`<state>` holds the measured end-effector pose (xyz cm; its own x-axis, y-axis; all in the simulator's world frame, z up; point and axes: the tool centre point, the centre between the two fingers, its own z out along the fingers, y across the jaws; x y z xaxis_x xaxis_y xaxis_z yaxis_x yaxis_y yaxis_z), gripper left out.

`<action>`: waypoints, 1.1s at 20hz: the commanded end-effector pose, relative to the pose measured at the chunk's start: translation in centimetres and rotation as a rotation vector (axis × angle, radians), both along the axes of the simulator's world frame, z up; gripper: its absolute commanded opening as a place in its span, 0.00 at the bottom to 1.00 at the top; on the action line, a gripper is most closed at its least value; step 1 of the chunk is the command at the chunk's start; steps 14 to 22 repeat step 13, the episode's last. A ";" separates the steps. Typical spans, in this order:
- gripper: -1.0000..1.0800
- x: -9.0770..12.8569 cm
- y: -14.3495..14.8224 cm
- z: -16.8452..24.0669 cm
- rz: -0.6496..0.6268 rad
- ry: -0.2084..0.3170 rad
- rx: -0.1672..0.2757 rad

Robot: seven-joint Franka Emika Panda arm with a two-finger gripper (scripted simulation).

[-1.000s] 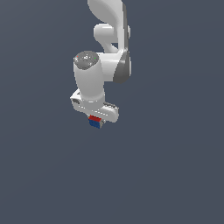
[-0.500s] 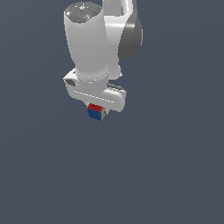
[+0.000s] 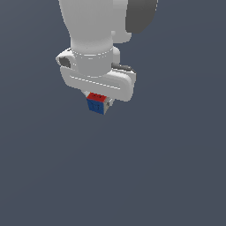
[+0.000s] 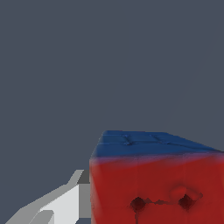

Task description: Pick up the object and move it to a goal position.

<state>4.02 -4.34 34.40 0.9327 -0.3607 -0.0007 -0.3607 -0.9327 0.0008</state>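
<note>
Cube [image 3: 97, 103] is sitting directly beneath the gripper [image 3: 99, 102], which is clenching it between its fingers [image 4: 52, 205]. Transport is proceeding; holding the squeeze constant and travelling smoothly is advisable, as no goal marker is showing.

Across the last second we see the white robot arm [image 3: 95, 48] swell in the exterior view until its wrist and hand fill the upper part of the picture, where before it looked small and its upper links showed whole. The white two-fingered gripper [image 3: 98, 102] and the small red, blue and pale grey puzzle cube [image 3: 97, 104] clamped in it have grown with it, and have shifted slightly higher in the exterior view.
</note>
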 end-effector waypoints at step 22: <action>0.00 0.9 0.4 2.6 0.000 -0.001 0.000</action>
